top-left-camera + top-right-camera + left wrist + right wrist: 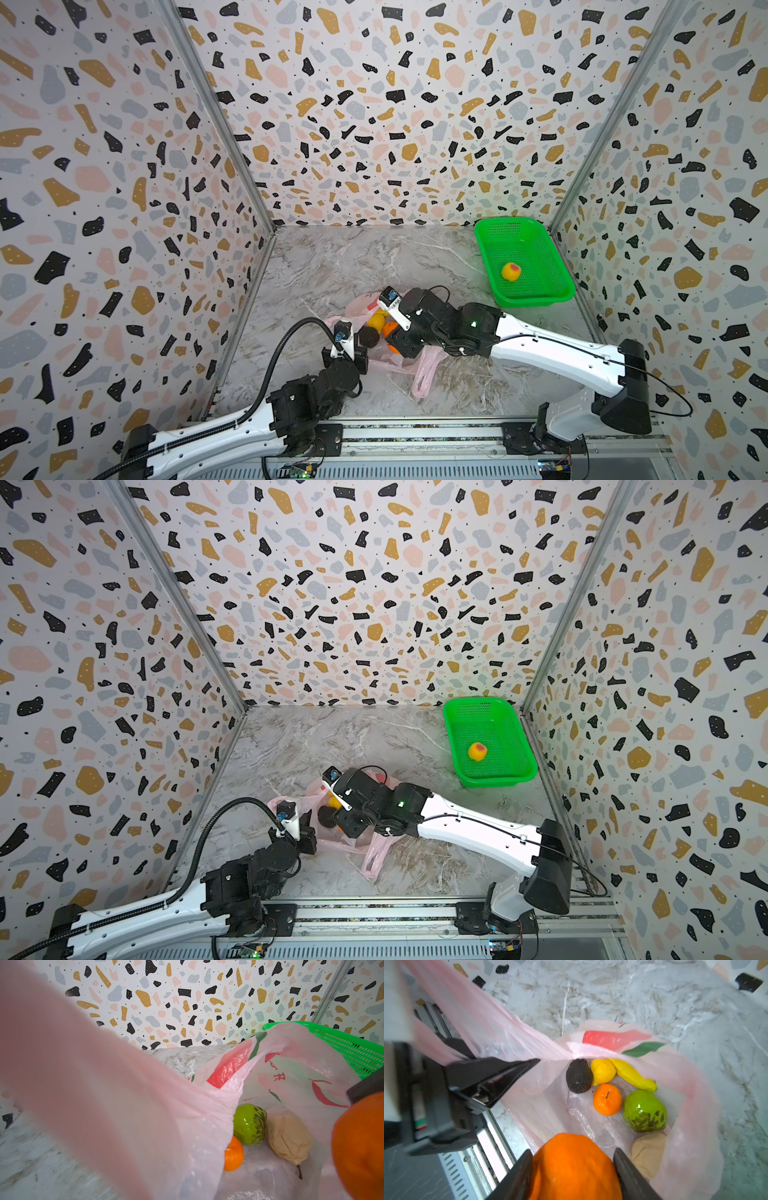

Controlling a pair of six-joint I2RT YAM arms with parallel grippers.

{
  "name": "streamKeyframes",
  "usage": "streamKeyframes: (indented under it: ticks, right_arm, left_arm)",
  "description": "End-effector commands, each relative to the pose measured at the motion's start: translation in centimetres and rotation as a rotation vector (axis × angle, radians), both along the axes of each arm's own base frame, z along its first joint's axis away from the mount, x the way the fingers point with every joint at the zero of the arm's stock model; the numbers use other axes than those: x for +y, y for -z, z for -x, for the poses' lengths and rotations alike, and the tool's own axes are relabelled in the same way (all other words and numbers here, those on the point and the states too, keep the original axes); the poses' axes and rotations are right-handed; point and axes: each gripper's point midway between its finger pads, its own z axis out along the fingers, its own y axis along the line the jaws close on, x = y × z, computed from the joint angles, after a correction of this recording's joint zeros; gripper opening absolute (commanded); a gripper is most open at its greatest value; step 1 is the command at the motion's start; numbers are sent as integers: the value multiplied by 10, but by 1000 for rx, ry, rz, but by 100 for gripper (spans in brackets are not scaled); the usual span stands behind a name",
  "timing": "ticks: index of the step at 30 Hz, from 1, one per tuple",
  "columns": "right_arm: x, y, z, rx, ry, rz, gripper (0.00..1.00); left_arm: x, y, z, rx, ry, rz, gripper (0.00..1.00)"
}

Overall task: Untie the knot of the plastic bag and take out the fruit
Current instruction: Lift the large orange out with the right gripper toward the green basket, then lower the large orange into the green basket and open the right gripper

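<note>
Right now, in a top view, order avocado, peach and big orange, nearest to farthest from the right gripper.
1. big orange: held by the right gripper.
2. avocado: beside it, in the bag.
3. peach: far off, in the green basket.

A grey-and-white marble-patterned tabletop [332,266] spreads across the lower middle of both top views. Two things rest directly on it. A thin, translucent pale pink plastic bag [424,372] with red prints sits crumpled near the front centre, and one of its loop handles trails flat on the surface towards the front edge. A bright green mesh basket [536,298] stands in the far right corner of the tabletop, well apart from the bag.
</note>
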Motion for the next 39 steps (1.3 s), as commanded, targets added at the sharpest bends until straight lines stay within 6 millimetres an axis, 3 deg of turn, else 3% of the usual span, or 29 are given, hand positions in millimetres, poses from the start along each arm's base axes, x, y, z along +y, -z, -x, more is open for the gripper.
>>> streamKeyframes:
  ticks: [1, 4, 9, 15, 23, 28, 33, 39]
  right_arm:
    - [-16, -40, -9, -65, 47, -39, 48]
    - [-34, -61, -25, -72, 94, -82, 48]
    - [-84, -77, -67, -106, 214, -128, 49]
    - [-166, -70, -136, -145, 431, -121, 49]
    - [-298, -22, -222, -149, 795, -58, 49]
    - [-353, 14, -261, -119, 921, -43, 50]
    - [-383, 58, -290, -24, 982, -66, 50]
    - [-390, 99, -301, 61, 1006, -35, 51]
  left_arm:
    - [0, -3, 0, -16, -6, 9, 0]
    - [0, -3, 0, -15, -6, 12, 0]
    - [0, -2, 0, -13, -6, 9, 0]
    - [1, -2, 0, -13, -9, 13, 0]
    - [3, -3, 0, -16, -13, 14, 0]
    - [2, -2, 0, -16, -12, 11, 0]
    - [2, -2, 0, -20, -12, 11, 0]
    - [2, -3, -1, -21, -14, 11, 0]
